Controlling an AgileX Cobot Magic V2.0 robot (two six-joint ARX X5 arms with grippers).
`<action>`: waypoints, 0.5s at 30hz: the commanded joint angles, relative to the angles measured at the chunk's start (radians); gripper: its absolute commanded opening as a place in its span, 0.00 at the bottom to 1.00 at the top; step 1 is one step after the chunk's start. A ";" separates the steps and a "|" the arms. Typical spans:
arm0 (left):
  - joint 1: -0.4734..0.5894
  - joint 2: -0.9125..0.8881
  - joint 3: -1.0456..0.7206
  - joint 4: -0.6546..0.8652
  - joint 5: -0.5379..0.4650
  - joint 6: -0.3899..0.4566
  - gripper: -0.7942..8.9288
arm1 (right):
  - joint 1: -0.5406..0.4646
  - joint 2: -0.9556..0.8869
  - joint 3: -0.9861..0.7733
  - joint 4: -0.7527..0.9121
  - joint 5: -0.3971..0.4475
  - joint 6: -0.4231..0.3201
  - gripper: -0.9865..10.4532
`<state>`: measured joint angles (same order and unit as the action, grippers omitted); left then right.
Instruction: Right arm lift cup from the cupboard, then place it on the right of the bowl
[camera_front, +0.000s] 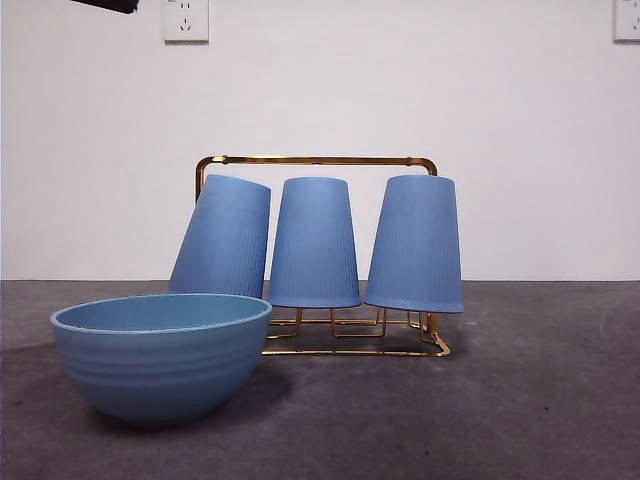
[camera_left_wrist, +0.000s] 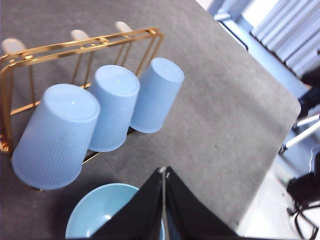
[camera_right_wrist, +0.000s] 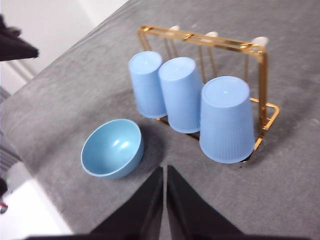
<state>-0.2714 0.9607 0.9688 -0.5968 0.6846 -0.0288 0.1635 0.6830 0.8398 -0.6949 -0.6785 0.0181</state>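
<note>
Cup (camera_right_wrist: 226, 120) on cupboard (camera_right_wrist: 264, 85), apart from right gripper (camera_right_wrist: 164, 172).

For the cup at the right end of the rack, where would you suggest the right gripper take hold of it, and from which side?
I'd grip the cup across its ribbed side wall, about mid-height, coming in from the open table on its right. It hangs upside down, closed base on top, so no rim is reachable. The middle cup crowds its left, and the rack runs behind. The right gripper hangs short of it, jaws nearly closed.

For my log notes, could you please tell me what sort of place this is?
Probably a lab or test room, not a kitchen: a grey tabletop, a bare white wall with sockets, and only a gold cup rack and bowl.
</note>
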 joint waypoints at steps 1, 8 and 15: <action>-0.015 0.008 0.022 0.013 0.009 0.071 0.09 | 0.014 0.008 0.012 0.012 -0.005 -0.037 0.10; -0.017 0.008 0.022 0.014 0.007 0.071 0.22 | 0.019 0.009 0.012 0.014 -0.002 -0.037 0.18; -0.017 0.008 0.022 0.014 0.007 0.070 0.65 | 0.019 0.009 0.012 0.022 -0.002 -0.029 0.52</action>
<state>-0.2855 0.9619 0.9688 -0.5949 0.6849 0.0280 0.1776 0.6849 0.8398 -0.6834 -0.6785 -0.0040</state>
